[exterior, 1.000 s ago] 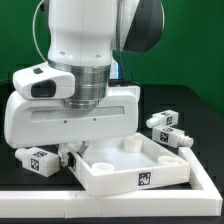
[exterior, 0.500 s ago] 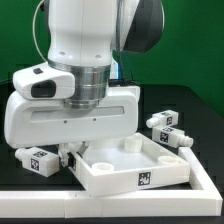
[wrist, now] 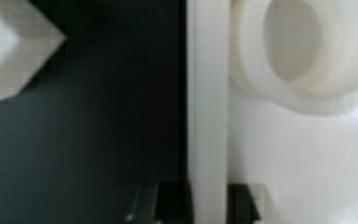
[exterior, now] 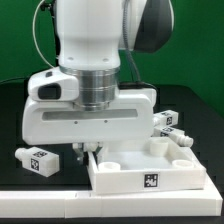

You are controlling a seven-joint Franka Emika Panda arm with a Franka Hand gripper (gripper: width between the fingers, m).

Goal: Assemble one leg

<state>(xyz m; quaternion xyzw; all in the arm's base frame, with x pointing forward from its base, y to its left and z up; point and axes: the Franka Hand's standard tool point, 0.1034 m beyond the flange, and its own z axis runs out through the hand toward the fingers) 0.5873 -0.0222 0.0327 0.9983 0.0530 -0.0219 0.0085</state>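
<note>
My gripper is low over the table, mostly hidden under the big white hand. In the wrist view the gripper is shut on the raised rim of the large white square panel, one dark finger on each side of it. One leg, a stubby white peg with tag stickers, lies on the table at the exterior view's left. Two more legs lie behind the panel at the right. None is held.
A long white bar runs along the table's front edge below the panel. A round corner boss with a hole shows inside the panel. A blurred white shape lies on the black table beside the rim.
The arm has shifted toward the exterior view's right, and the panel has moved right with it. The left leg now lies clear of the hand.
</note>
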